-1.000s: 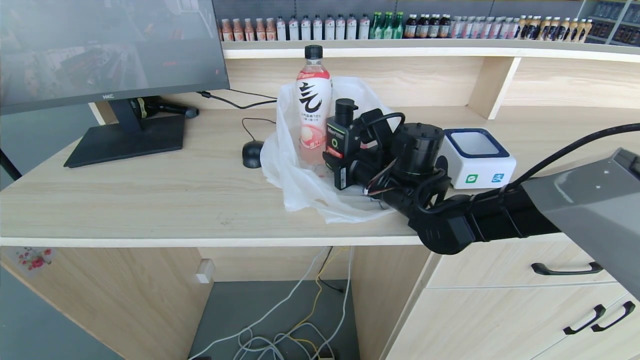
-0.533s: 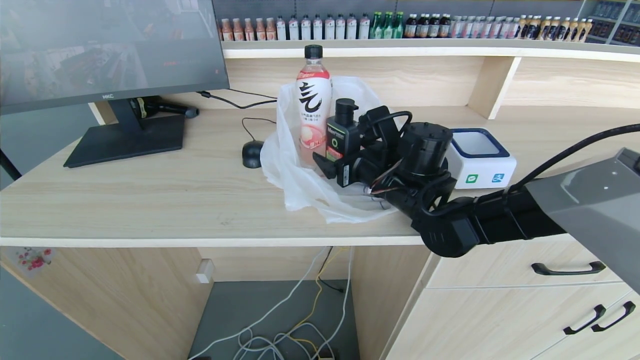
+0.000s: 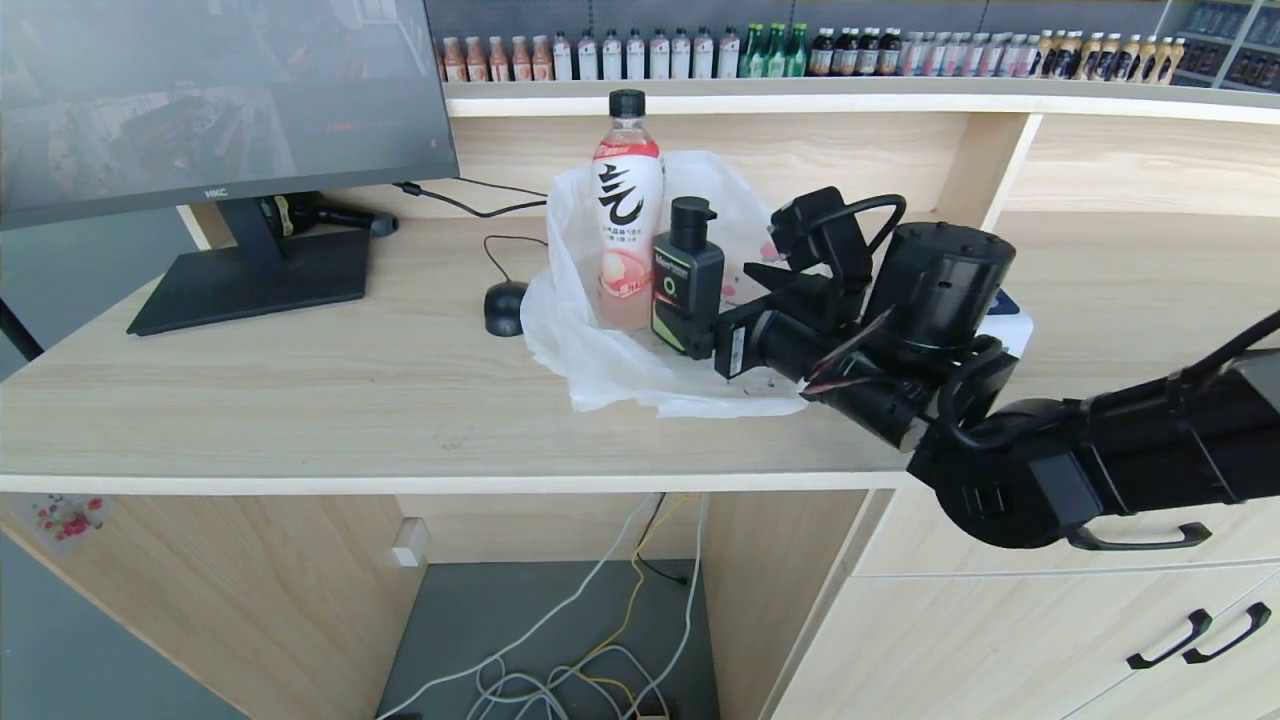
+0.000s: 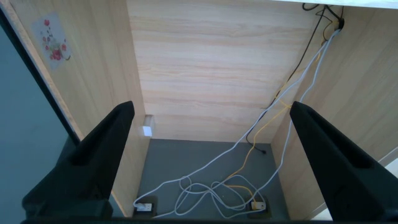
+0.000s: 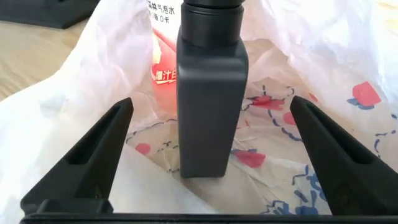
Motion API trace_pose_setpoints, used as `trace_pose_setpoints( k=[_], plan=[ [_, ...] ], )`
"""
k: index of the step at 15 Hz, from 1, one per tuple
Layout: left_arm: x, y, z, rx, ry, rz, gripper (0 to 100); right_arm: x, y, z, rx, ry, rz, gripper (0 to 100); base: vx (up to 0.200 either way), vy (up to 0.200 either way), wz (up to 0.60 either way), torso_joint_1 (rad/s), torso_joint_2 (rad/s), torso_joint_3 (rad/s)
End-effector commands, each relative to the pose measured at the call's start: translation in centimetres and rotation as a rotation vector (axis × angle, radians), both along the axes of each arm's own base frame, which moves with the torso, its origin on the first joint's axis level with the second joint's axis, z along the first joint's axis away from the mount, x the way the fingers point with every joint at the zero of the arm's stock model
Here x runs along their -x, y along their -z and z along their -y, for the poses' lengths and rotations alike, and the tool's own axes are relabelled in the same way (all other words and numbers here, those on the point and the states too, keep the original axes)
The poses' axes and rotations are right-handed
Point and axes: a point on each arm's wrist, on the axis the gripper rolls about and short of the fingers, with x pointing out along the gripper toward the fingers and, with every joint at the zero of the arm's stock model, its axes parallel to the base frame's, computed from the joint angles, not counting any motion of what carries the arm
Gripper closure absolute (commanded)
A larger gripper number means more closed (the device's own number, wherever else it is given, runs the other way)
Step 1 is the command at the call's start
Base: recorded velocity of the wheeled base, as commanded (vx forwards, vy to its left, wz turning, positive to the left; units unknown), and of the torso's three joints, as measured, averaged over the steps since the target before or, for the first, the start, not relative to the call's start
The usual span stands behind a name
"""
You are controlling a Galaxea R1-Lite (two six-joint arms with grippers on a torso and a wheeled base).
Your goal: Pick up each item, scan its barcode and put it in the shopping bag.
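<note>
Judged dark pump bottle (image 3: 688, 290) in shopping bag (image 3: 600, 370) rigid, slick (gripped best mid-body); noted right gripper (image 3: 742, 308) at 3 o'clock, spread, empty.

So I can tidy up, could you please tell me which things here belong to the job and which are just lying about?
Job: black pump bottle, pink drink bottle, both standing in the shopping bag.
Lying about: monitor, mouse, cables under the counter, shelf bottles.
</note>
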Motion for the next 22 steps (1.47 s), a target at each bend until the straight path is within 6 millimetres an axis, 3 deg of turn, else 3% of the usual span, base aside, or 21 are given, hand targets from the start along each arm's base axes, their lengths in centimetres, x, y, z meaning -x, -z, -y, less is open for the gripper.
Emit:
trace_pose_setpoints(
  k=[1, 5, 6, 8, 9, 10, 14, 17, 19, 22],
  plan=[
    [0.0, 0.0, 0.0, 0.000, -0.002, 0.001, 0, 4.4, -2.4, 2.8, -0.034, 0.000, 0.050, 0, 0.000, 0.000, 0.00, 0.000, 0.00, 0.000],
    [0.0, 0.0, 0.0, 0.000, -0.002, 0.001, 0, 13.0, -1.0, 8.5, -0.060, 0.009, 0.071, 0, 0.000, 0.000, 0.00, 0.000, 0.00, 0.000],
    [0.0, 0.0, 0.0, 0.000, 0.000, 0.001, 0, 16.3, -0.1, 10.8, -0.063, 0.008, 0.064, 0, 0.000, 0.000, 0.00, 0.000, 0.00, 0.000],
    [0.0, 0.0, 0.0, 0.000, 0.000, 0.001, 0, 19.5, 1.5, 13.1, -0.081, 0.005, 0.037, 0, 0.000, 0.000, 0.00, 0.000, 0.00, 0.000],
    [0.0, 0.0, 0.0, 0.000, 0.000, 0.001, 0, 21.0, 2.6, 14.1, -0.074, 0.005, 0.025, 0, 0.000, 0.000, 0.00, 0.000, 0.00, 0.000],
    [0.0, 0.0, 0.0, 0.000, 0.000, 0.001, 0, 23.7, 5.1, 16.0, -0.052, 0.006, -0.009, 0, 0.000, 0.000, 0.00, 0.000, 0.00, 0.000],
    [0.0, 0.0, 0.0, 0.000, 0.000, 0.001, 0, 28.3, 8.4, 19.2, 0.013, 0.003, -0.147, 0, 0.000, 0.000, 0.00, 0.000, 0.00, 0.000],
    [0.0, 0.0, 0.0, 0.000, 0.000, 0.001, 0, 32.7, 12.2, 22.2, 0.035, 0.016, -0.159, 0, 0.000, 0.000, 0.00, 0.000, 0.00, 0.000],
    [0.0, 0.0, 0.0, 0.000, -0.002, 0.001, 0, 33.9, 13.8, 23.0, 0.023, 0.021, -0.147, 0, 0.000, 0.000, 0.00, 0.000, 0.00, 0.000],
    [0.0, 0.0, 0.0, 0.000, 0.000, 0.001, 0, 33.6, 14.0, 22.7, 0.036, 0.088, -0.187, 0, 0.000, 0.000, 0.00, 0.000, 0.00, 0.000]
  ],
)
